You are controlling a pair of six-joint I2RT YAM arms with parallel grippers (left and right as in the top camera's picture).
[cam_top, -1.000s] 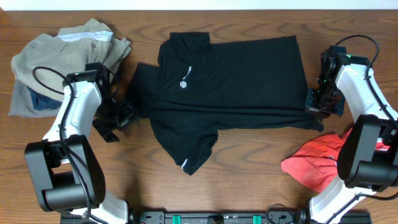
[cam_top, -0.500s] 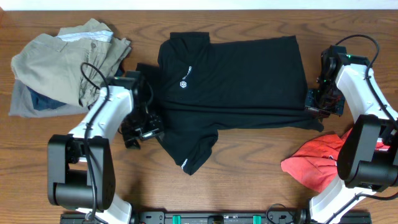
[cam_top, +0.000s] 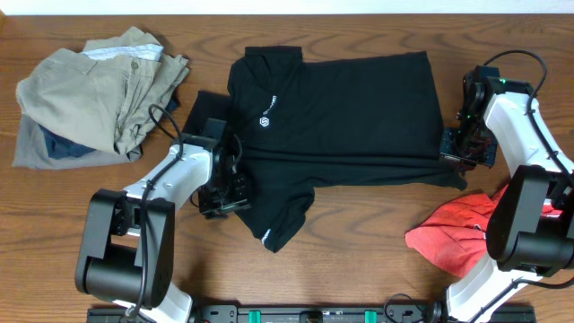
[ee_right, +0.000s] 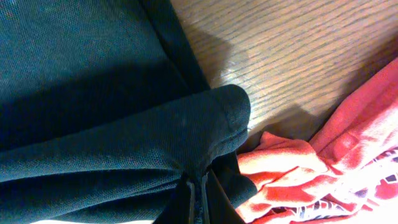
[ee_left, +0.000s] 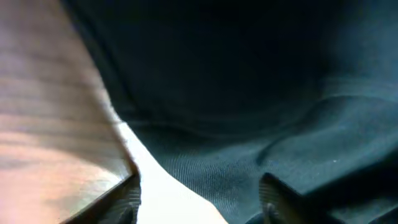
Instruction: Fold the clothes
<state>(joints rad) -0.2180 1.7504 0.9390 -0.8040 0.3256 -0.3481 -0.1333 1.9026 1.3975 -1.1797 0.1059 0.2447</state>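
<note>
The right gripper (cam_top: 460, 154) is pinching the black polo shirt (cam_top: 350, 108) at its right hem, holding that hem raised above the wooden table (cam_top: 359, 224). The left gripper (cam_top: 226, 187) is straddling the shirt's left edge with jaws apart, probably readying a grasp for the fold.

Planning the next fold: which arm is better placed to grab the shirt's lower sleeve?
Probably left: its fingers sit beside that sleeve; the right arm grips the black shirt's far hem.

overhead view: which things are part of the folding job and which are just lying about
In the job: black shirt, pinched by right gripper; left gripper over its edge; khaki garments, blue garment, red tee.
Just there: wooden table.
</note>
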